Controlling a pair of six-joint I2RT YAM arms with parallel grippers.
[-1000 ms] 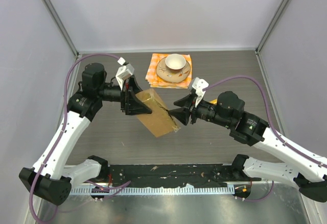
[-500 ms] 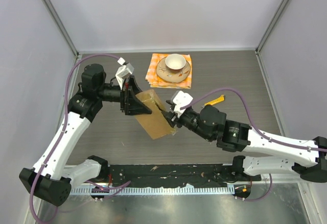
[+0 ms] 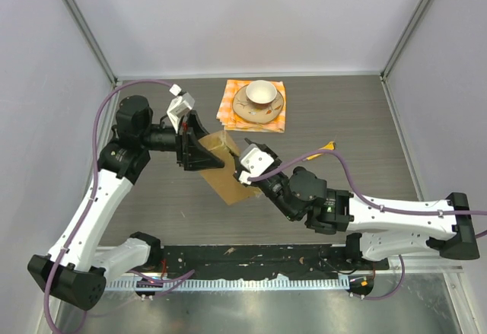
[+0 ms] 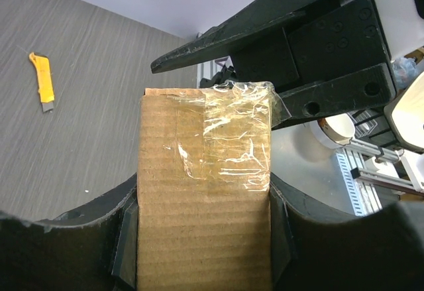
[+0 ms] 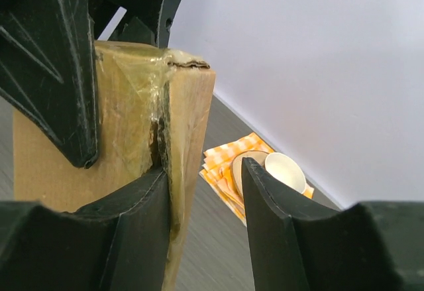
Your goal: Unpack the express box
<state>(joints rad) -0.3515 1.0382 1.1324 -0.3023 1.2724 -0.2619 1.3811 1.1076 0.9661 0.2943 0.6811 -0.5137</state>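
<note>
The express box is a flat brown cardboard box with clear tape over its end. My left gripper is shut on its sides and holds it tilted above the table; in the left wrist view the box fills the space between the jaws of the gripper. My right gripper is open at the box's taped end. In the right wrist view the gripper straddles a side edge of the box, its left finger against the cardboard and its right finger apart from it.
A cup on a saucer sits on an orange checkered cloth at the back middle. A yellow utility knife lies on the table to the right, also in the left wrist view. Walls stand close on the left, right and back.
My right arm has swung left and forward, bringing its open gripper up to the box's taped end. My left gripper still holds the box.
</note>
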